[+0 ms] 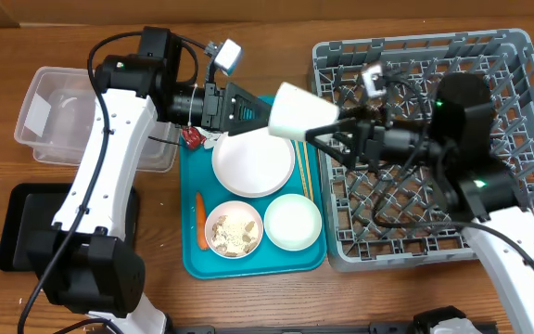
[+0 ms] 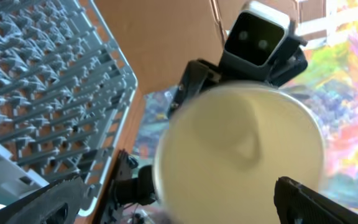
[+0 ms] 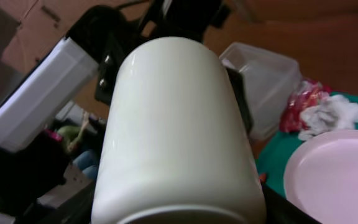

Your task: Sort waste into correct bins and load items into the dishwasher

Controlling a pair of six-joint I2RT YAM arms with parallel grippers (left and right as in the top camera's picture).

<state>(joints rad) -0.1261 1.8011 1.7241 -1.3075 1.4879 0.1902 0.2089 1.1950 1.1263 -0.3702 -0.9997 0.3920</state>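
A white cup [image 1: 299, 111] hangs on its side above the teal tray, between both grippers. My right gripper [image 1: 327, 137] is shut on it; in the right wrist view the cup [image 3: 179, 124] fills the jaws [image 3: 179, 211]. My left gripper [image 1: 253, 107] is open at the cup's wide end; its wrist view shows the cup's round open mouth beyond wide-spread fingers [image 2: 179, 193]. On the tray lie the plate [image 1: 253, 164], a bowl of food scraps [image 1: 234, 232], an empty bowl [image 1: 292, 221], the carrot [image 1: 200, 221], chopsticks [image 1: 304, 172], the red wrapper [image 1: 191, 136] and white paper [image 1: 213, 139].
The grey dish rack [image 1: 517, 139] stands at the right, the right arm over it. The clear tub [image 1: 72, 116] is at the far left and the black tray [image 1: 17, 227] at the front left. The teal tray [image 1: 248, 264] lies in the middle.
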